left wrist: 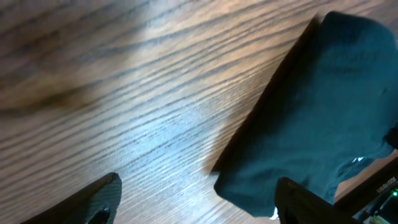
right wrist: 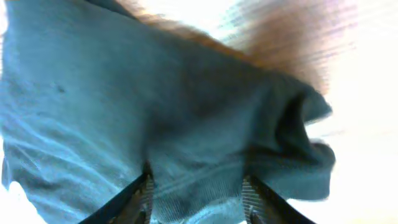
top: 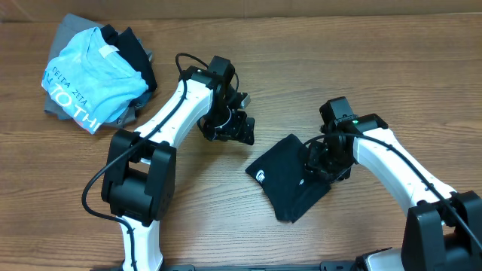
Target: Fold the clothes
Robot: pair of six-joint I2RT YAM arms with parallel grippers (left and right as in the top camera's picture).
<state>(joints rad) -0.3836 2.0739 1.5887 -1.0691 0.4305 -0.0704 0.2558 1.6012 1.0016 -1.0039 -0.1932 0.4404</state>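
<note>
Grippers first: overhead, I am seeing the right gripper [top: 322, 164] sitting low on the right edge of the folded navy T-shirt [top: 286, 181], which is lying right of centre on the table [top: 226, 218] with its white logo [top: 261, 178] facing up. That arm is bending in from the right, wrist pointing down. The left gripper [top: 230, 129] is hanging over bare wood near the shirt's left corner, its arm reaching forward. The light blue T-shirt [top: 90, 79] and grey garment [top: 66, 30] are lying piled together at the far left. I am worrying that a sideways pull would drag the soft stack and open the fold. On the left wrist view, the left gripper [left wrist: 199, 208] is standing wide with nothing between its fingers [left wrist: 102, 199], and the navy T-shirt [left wrist: 317, 106] is lying ahead to the right. On the right wrist view, the right gripper [right wrist: 198, 196] is looking narrower, cloth of the navy T-shirt [right wrist: 93, 106] bulging between its fingers [right wrist: 134, 199]. I cannot tell whether it is clamping, and a loose loop at the right could spill on a lift.
</note>
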